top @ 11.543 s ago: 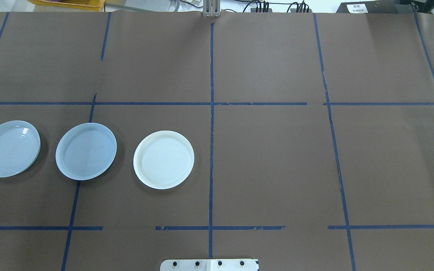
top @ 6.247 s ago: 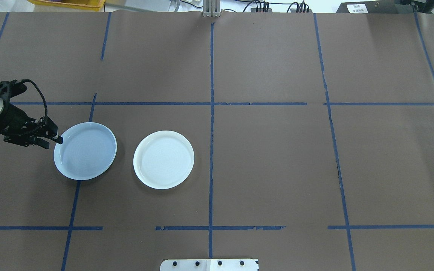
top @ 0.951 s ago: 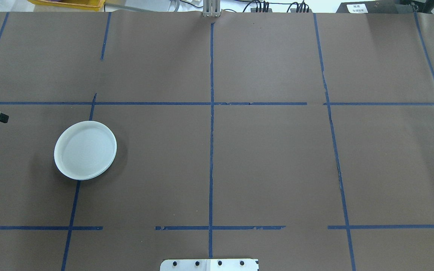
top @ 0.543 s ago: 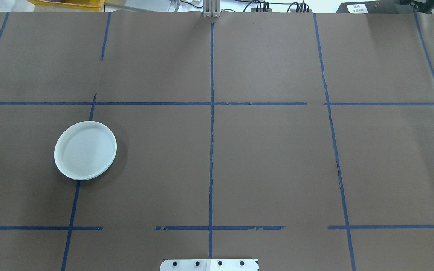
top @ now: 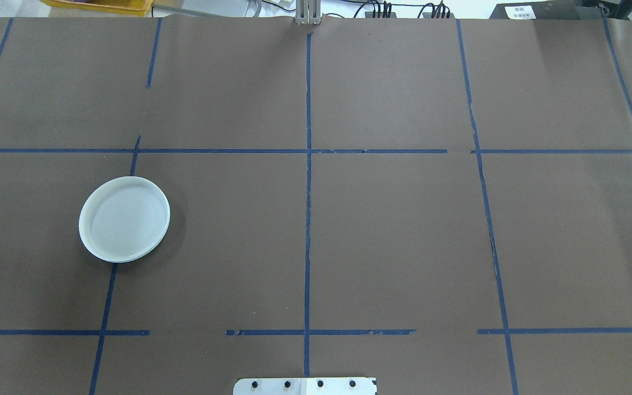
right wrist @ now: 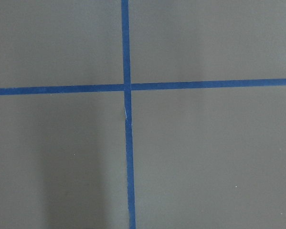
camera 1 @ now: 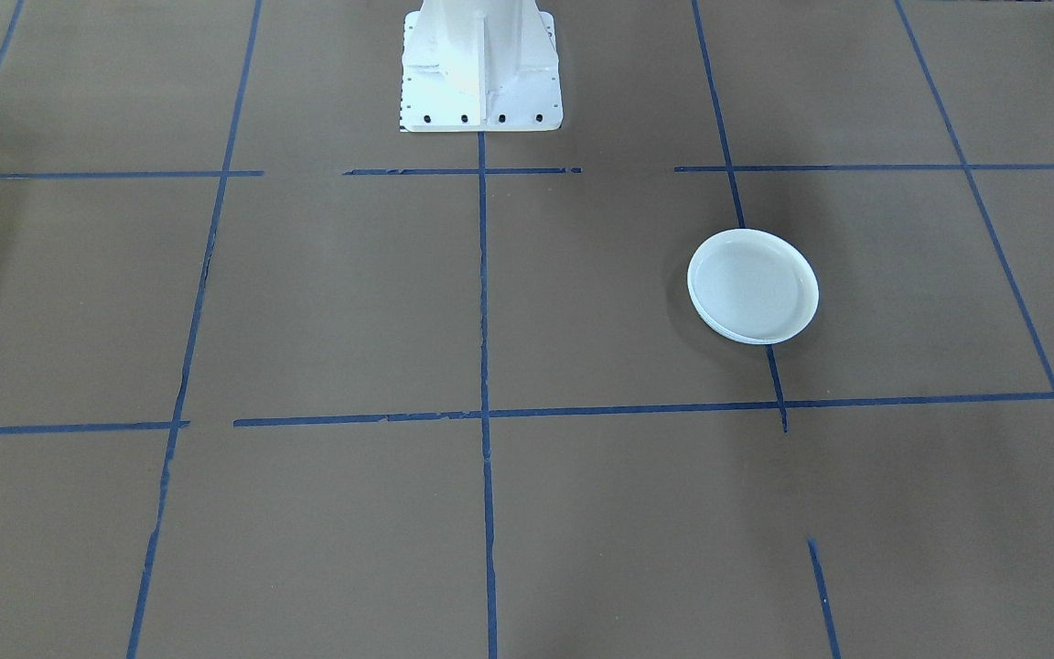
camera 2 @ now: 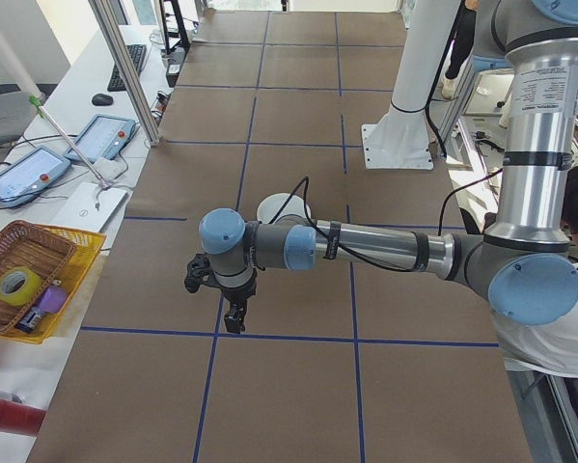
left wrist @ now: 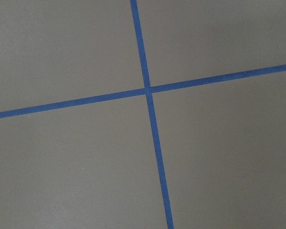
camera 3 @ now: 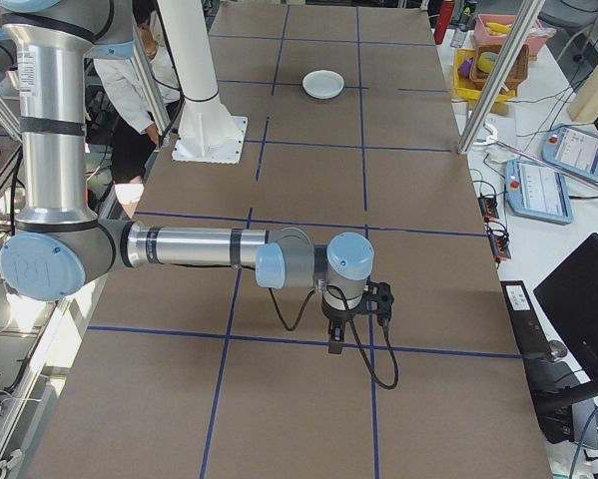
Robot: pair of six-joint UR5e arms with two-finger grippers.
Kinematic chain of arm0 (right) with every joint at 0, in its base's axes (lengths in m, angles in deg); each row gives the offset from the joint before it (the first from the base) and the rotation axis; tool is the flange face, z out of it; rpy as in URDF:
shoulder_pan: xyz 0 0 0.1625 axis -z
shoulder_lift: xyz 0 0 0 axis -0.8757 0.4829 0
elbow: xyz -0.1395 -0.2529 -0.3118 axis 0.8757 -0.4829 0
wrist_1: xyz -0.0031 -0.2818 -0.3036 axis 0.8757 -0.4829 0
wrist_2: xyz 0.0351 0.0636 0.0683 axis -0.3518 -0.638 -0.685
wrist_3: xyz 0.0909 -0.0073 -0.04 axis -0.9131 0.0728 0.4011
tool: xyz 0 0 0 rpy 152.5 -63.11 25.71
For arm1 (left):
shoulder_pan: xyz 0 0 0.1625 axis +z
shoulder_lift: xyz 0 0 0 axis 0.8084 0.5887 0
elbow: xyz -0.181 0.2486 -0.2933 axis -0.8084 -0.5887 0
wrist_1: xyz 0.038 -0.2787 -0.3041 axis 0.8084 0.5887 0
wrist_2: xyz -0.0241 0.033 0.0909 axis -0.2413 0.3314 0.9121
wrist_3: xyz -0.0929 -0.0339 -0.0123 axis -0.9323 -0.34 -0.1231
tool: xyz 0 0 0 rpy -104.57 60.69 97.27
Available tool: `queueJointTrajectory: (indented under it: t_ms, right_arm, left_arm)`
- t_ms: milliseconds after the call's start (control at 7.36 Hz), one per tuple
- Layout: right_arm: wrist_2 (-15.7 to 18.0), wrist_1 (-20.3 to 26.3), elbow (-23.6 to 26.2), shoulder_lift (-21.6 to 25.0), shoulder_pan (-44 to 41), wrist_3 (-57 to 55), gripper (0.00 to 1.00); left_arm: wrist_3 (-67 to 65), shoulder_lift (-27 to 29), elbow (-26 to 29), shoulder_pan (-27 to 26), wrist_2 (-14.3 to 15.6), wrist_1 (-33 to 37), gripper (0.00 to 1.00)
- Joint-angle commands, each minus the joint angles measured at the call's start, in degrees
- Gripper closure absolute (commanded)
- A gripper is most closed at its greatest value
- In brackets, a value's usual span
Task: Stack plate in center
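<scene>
I see the plate stack (top: 124, 219) at about 9 o'clock on the table (top: 393, 230), white plate uppermost. It looks light, rigid and slick; I'd pinch the raised rim. My left hand (camera 2: 233, 311) and right hand (camera 3: 335, 337) hang well apart from it; I cannot tell their spread.

Plates (top: 124, 219) stacked (table's (top: 393, 230) left half)

I see matt brown paper covering the table (top: 393, 230), gridded with slightly torn blue tape strips (top: 308, 219). The round white plate stack (top: 124, 219) looks smooth plastic, softly glossy. My arm's silver tube (camera 3: 189, 245) is brushed metal.
</scene>
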Motion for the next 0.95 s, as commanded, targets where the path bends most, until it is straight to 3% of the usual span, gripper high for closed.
queueJointTrajectory:
  t_ms: [0,815]
  right_arm:
    - [0.0,0.0,0.0,0.0,0.0,0.0,0.00]
    - [0.0,0.0,0.0,0.0,0.0,0.0,0.00]
  left_arm:
    - [0.2,-1.2,-0.3,-0.1,1.1,0.1,0.00]
    - [-0.2,-1.8,0.4,-0.1,1.0,0.1,0.00]
